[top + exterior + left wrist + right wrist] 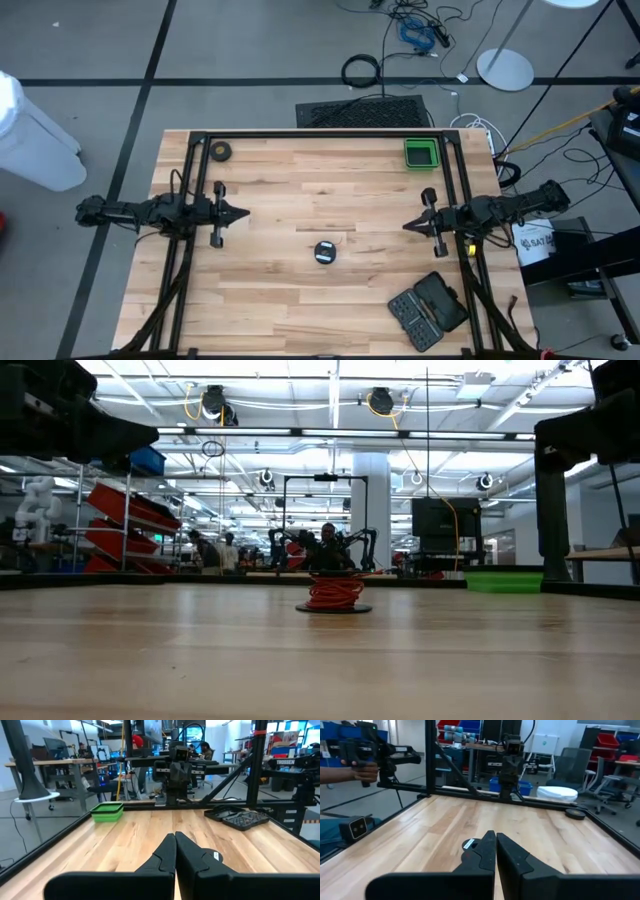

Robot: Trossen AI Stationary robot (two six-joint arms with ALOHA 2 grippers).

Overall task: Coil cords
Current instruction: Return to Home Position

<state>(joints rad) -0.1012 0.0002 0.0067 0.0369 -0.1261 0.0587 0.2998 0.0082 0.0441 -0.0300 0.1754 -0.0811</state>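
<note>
Table (300, 190) ctr: red cord (334, 591) coil

Two claws (243, 213) (407, 226), one reel (325, 252), one green bin (420, 153), one roll (220, 152), one case (428, 310)

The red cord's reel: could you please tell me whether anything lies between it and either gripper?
Nothing visible does. Only bare table separates the reel from the left gripper and the right gripper; the green tray and tool case sit aside.
</note>
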